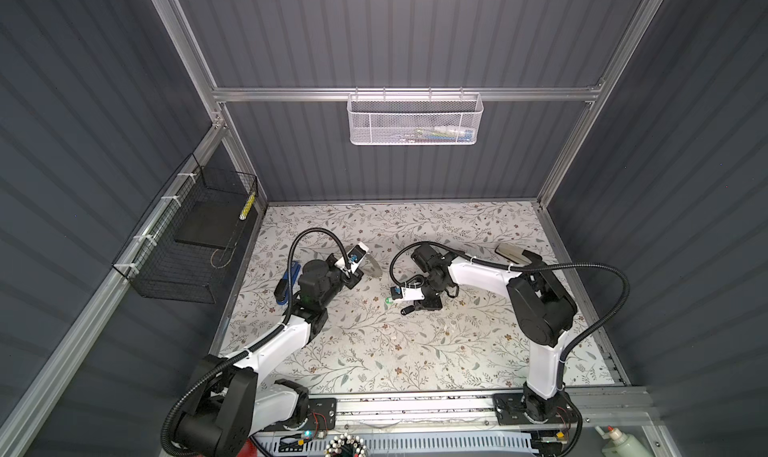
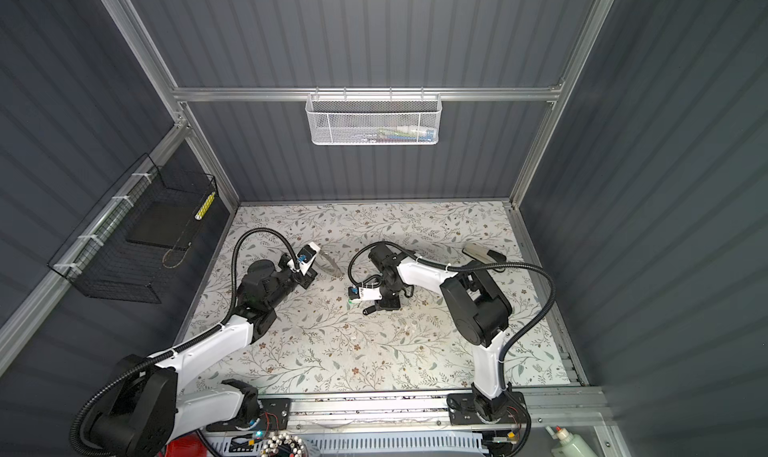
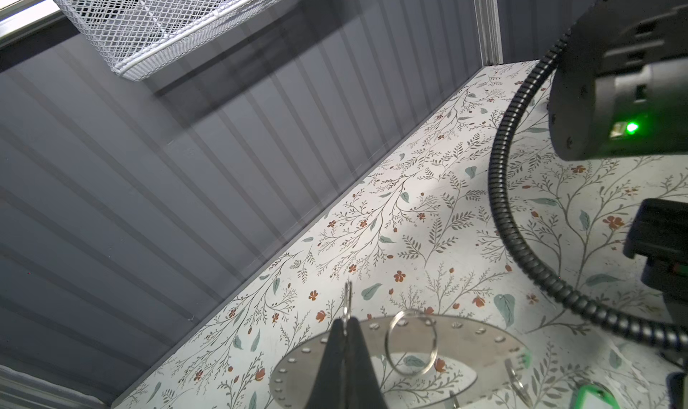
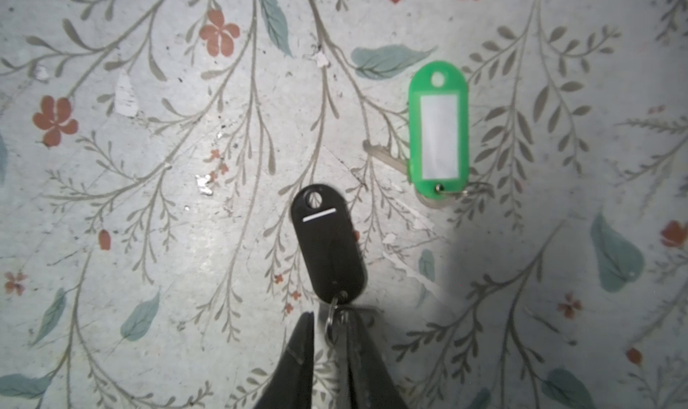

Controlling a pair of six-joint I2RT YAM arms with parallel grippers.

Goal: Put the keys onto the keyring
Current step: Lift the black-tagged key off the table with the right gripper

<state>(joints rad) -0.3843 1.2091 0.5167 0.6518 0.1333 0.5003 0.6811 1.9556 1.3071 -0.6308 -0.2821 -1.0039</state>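
The floral table [image 1: 374,351] is seen in both top views, with an arm at each side. On the left wall a black wire basket [image 1: 166,276] is hung, in which a dark flat slab [image 1: 208,222] and a yellow-patterned stick [image 1: 248,206] are kept. At the upper centre a white mesh basket [image 1: 374,122] is hung, its small coloured contents too blurred to be named. A blue stapler [image 1: 293,274] is shown beside the left arm in a top view and is hidden elsewhere.

The keyring [image 1: 372,264] is found left of centre in both top views; it is held up over the table. The left gripper [image 3: 348,327] is pressed together, and a small split ring [image 3: 348,303] at the keyring's rim is pinched between its tips. The right gripper [image 4: 331,325] is parted slightly. The ring of the black tag [image 4: 327,247] is seen between its tips, while the tag lies on the table. The green tag [image 4: 439,131] is laid just beside it, untouched, and is reduced to a green speck in the top views.
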